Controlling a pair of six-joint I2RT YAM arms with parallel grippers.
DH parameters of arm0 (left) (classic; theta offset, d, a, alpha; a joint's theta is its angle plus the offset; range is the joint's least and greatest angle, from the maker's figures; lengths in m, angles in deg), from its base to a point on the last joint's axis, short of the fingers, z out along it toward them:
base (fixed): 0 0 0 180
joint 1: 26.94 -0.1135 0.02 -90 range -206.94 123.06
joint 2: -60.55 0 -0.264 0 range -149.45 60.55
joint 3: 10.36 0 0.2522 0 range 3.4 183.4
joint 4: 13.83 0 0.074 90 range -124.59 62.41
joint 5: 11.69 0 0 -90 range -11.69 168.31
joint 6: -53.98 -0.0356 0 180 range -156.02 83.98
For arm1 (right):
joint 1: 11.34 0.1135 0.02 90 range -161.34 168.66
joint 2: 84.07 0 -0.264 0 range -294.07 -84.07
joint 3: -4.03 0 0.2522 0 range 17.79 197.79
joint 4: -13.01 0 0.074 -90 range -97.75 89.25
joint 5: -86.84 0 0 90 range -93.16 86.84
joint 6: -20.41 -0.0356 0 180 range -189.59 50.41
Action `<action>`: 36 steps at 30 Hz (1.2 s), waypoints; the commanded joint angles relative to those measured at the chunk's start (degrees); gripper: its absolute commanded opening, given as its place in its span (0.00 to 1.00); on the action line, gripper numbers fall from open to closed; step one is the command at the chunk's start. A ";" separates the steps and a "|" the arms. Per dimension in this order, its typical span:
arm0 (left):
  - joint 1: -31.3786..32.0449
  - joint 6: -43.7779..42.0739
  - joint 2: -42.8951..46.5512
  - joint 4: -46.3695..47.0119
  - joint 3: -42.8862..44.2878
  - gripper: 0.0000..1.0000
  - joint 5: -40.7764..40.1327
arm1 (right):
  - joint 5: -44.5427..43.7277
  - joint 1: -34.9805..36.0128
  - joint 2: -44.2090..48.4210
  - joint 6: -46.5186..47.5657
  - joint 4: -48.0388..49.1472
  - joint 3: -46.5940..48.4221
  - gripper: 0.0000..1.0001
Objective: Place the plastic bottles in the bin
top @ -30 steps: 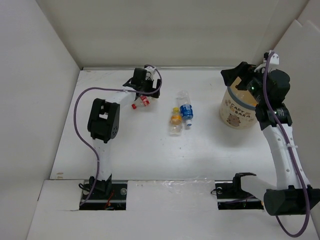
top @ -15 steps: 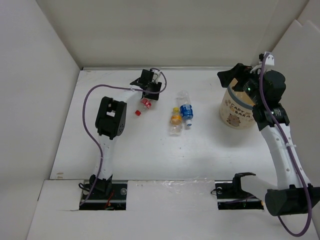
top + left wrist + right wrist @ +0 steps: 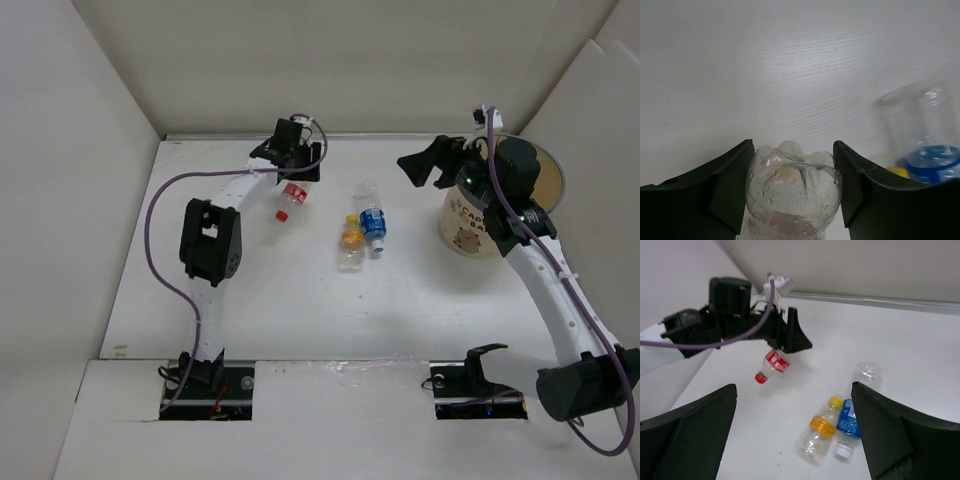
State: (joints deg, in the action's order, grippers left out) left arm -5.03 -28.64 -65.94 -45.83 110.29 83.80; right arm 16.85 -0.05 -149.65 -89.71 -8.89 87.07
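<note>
Top external, upper centre, left gripper jaws clamped on red-label bottle hanging cap-down, right gripper jaws wide left of bin at right, blue-label bottle and orange-label bottle side by side on desk.

Left claw gripping red-labelled bottle, orange-labelled bottle beside blue-labelled bottle

red-label bottle now lifted, right pincer swung off bin
</note>
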 commanded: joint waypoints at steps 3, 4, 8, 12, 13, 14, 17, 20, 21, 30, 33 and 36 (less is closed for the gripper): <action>0.06 9.04 22.67 12.50 -6.22 0.00 7.40 | 11.79 2.25 -2.79 -3.07 12.77 -0.97 1.00; 0.06 12.37 25.05 15.40 -8.52 0.00 8.90 | 15.55 3.64 -3.32 -5.43 19.33 -3.51 1.00; 0.06 20.19 35.51 31.57 -20.48 0.00 16.81 | 22.96 7.86 -7.96 -11.86 37.44 -7.66 1.00; 0.06 26.00 39.74 41.25 -25.15 0.00 25.42 | 24.64 12.26 -13.06 -15.73 47.85 -7.66 1.00; 0.06 27.24 40.53 45.01 -26.63 0.00 28.92 | 25.33 13.14 -13.86 -16.35 49.78 -6.97 1.00; 0.06 28.56 40.54 46.53 -27.34 0.00 30.00 | 25.34 14.80 -14.65 -16.88 51.72 -6.96 1.00; 0.84 33.13 42.03 52.07 -29.54 0.00 32.82 | 24.73 16.92 -17.29 -17.59 55.69 -4.86 1.00; 2.77 33.14 43.35 52.08 -29.55 0.00 33.53 | 23.50 18.85 -19.49 -17.59 55.69 -1.87 1.00; 3.31 33.66 43.35 52.08 -29.55 0.00 34.05 | 22.71 19.47 -20.02 -17.59 55.69 -1.17 1.00; 3.93 36.92 47.39 57.17 -32.18 0.00 34.58 | 17.61 21.23 -24.41 -17.59 53.84 1.92 1.00; 3.93 38.06 48.00 57.18 -32.71 0.00 34.58 | 15.67 21.76 -25.03 -17.06 54.37 1.92 1.00; 3.93 38.06 48.53 58.22 -33.33 0.00 34.58 | 14.53 22.28 -25.03 -17.06 54.99 1.92 0.79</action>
State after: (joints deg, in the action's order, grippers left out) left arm -1.45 7.45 -20.87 7.09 77.29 116.63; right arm 34.55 21.53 -174.35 -107.39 41.34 86.56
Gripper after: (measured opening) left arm 0.560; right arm 0.852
